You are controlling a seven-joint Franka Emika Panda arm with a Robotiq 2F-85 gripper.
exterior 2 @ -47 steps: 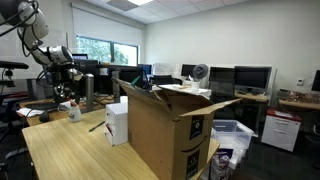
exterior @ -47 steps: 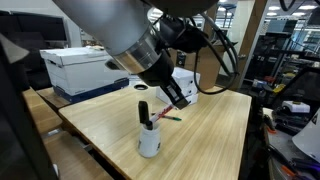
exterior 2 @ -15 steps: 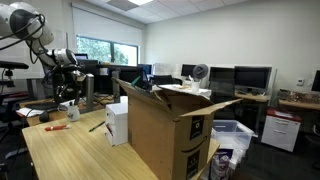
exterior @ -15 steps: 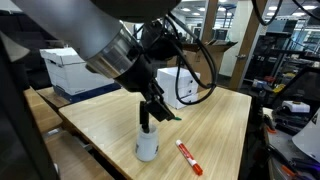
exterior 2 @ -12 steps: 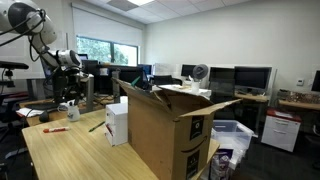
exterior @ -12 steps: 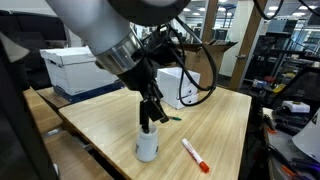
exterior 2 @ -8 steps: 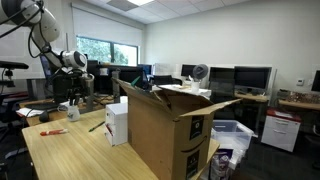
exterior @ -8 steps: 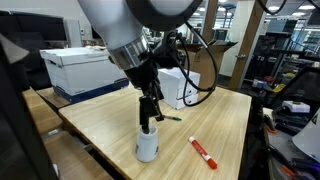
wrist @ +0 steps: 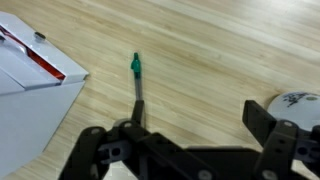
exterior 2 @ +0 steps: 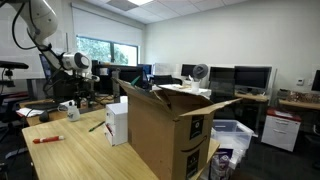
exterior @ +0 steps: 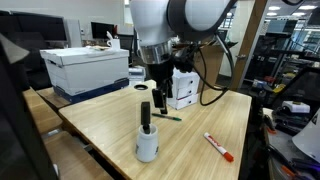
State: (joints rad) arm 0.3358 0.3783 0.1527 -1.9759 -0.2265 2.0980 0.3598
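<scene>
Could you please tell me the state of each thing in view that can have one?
gripper: open, holding nothing.
black marker: standing upright in the white cup.
white cup: upright.
green marker: lying flat, cap on.
red marker: lying flat.
cardboard box: flaps open.

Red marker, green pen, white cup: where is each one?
red marker [exterior: 218, 146]: in an exterior view, middle of its barrel.
green pen [wrist: 138, 92]: wrist view, middle of its thin shaft.
white cup [exterior: 148, 147]: in an exterior view, its front wall.
</scene>
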